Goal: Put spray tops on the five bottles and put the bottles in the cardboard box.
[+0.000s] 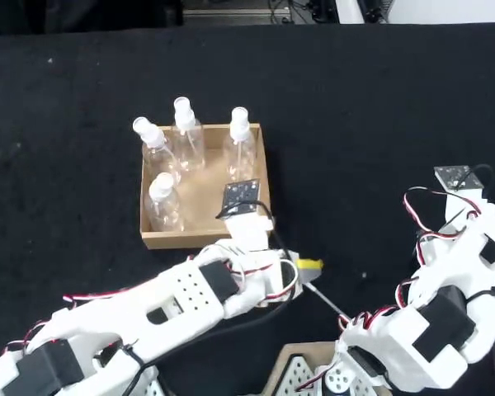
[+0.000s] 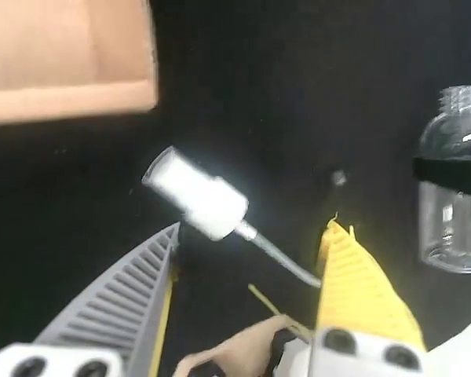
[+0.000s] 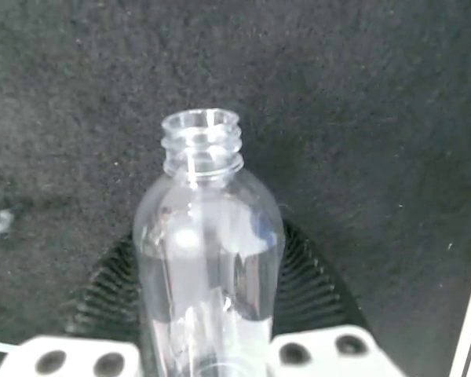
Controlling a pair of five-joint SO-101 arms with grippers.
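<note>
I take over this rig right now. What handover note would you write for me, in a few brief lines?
Left gripper: open, jaws either side of the loose spray top on the table.
Right gripper: shut on the uncapped bottle.
Done: four capped bottles stand in the cardboard box.
To do: put the spray top on that bottle, then box it.

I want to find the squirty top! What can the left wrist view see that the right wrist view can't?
Only the left wrist view: the spray top lying on the table between the fingers of the open left hand, plus a corner of the cardboard box. Only the right wrist view: the open mouth of the bottle, close up. Both: that topless bottle, gripped by the right hand, over the black table.
</note>
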